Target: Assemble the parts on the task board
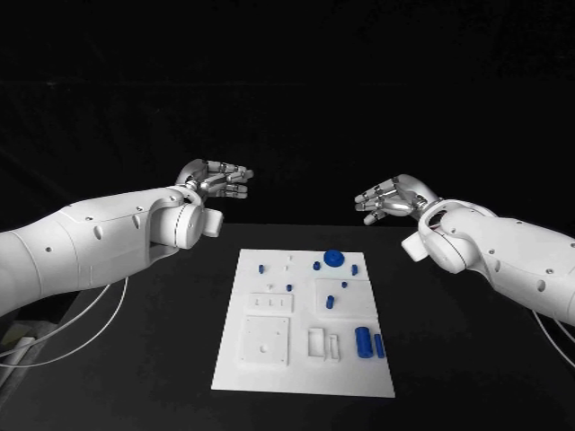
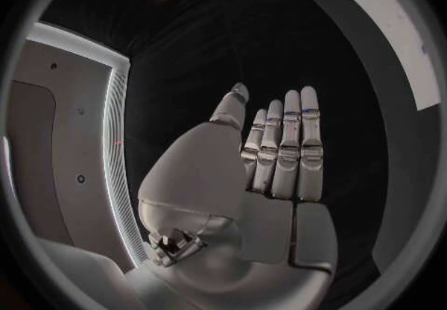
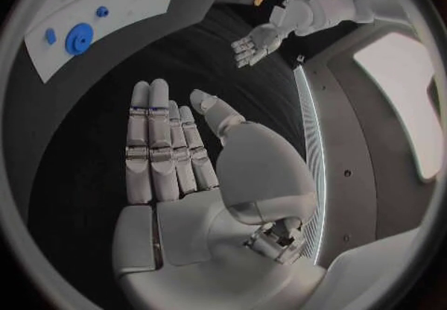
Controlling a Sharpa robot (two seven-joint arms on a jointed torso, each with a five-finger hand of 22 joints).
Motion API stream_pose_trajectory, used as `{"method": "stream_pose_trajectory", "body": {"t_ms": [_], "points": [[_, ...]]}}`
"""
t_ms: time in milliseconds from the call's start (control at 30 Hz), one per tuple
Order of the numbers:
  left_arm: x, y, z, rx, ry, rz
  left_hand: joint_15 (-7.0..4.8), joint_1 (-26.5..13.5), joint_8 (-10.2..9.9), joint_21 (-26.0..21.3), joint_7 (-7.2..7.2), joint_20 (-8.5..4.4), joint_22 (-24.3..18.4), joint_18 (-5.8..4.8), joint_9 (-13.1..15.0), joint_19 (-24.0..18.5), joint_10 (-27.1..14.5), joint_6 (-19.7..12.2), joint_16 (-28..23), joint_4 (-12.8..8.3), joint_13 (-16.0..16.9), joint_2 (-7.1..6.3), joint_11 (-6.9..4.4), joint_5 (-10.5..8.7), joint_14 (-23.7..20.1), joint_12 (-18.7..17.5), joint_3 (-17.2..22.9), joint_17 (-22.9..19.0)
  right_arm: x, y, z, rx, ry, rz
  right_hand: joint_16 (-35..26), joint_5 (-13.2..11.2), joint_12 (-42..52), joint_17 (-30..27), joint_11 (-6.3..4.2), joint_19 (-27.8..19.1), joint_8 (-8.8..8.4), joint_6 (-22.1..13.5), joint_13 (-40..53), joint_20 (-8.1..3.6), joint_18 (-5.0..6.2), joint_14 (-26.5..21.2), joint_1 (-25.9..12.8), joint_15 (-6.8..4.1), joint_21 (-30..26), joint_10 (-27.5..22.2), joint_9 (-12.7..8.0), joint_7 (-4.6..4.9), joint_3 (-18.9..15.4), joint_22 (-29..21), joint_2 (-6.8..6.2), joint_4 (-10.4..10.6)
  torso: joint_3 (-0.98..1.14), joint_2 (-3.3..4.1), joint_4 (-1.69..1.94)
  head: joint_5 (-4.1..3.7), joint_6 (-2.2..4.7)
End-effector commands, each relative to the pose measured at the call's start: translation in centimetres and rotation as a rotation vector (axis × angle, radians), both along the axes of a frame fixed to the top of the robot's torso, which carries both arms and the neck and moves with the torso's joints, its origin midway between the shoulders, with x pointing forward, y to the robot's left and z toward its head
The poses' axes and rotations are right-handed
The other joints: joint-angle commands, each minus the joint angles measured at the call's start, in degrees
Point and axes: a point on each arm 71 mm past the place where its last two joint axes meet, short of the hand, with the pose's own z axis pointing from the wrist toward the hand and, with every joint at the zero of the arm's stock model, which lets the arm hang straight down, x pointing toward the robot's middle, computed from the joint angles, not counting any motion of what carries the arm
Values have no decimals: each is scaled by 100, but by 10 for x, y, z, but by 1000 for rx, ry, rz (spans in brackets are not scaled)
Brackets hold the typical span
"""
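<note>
The task board (image 1: 304,359) lies flat at the centre of the black counter (image 1: 482,359). Blue parts rest on it: a round disc (image 1: 333,257) near its far edge, a cylinder (image 1: 363,340) near its right edge. The left hand (image 1: 217,179) and right hand (image 1: 389,198) are raised beyond the board's far edge, well apart from it, fingers extended and holding nothing.
</note>
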Motion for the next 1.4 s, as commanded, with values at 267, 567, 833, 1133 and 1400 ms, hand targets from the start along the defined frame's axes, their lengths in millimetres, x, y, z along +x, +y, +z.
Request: {"method": "stream_pose_trajectory", "body": {"t_ms": [267,567,833,1133,1400], "points": [[-16,-14,21,21,-47,-138,-126,24,-41,750,6,-201,588,-102,-1,-290,138,149,-32,-622,2,-5,-30,-222,287,-30,357,-13,-4,30,5,-441,-262,166,2219,33,8,1818,-128,681,-23,196,-3,-464,58,370,-71,-272,1450,165,-24,-103,145,1062,-267,-64,-48,321,154,-14,165],[-36,-22,28,4,-52,-196,-80,-310,-35,1186,45,-126,1010,-58,0,-711,168,132,-38,-920,4,-2,-2,-212,213,-25,534,-14,-4,52,3,-634,-360,204,3528,-43,6,2745,-81,606,-25,48,-2,-389,199,173,-158,-209,2299,-38,-25,-104,334,2018,-418,-51,-70,582,326,-156,246],[-46,-33,34,-4,-58,-241,-71,-422,-35,1220,49,-113,1070,-48,1,-762,140,131,-35,-1027,6,14,11,-226,197,-23,581,-10,-4,61,1,-732,-408,205,4051,-118,7,2473,-69,641,-22,35,-3,-369,192,128,-134,-178,2462,-69,-24,-98,435,2443,-488,-42,-109,715,435,-282,267],[-53,-43,44,-5,-74,-280,-68,-459,-37,1214,50,-107,1071,-52,0,-765,121,125,-36,-1024,6,16,17,-227,193,-24,574,-10,-3,67,-7,-798,-412,183,4307,-94,7,2182,-20,723,-25,-99,-4,-326,222,65,-129,-136,2292,-274,-28,-81,276,2640,-566,13,-104,867,493,-356,330],[-57,-48,52,-2,-88,-302,-67,-469,-36,1203,51,-105,1066,-51,1,-763,112,122,-35,-1026,6,15,19,-228,191,-22,571,-9,-2,67,-17,-836,-385,195,4478,-154,4,1975,-8,847,-29,-142,-5,-311,233,23,-52,-122,2003,-324,-29,-70,98,2874,-530,33,-97,994,549,-402,381]]}}
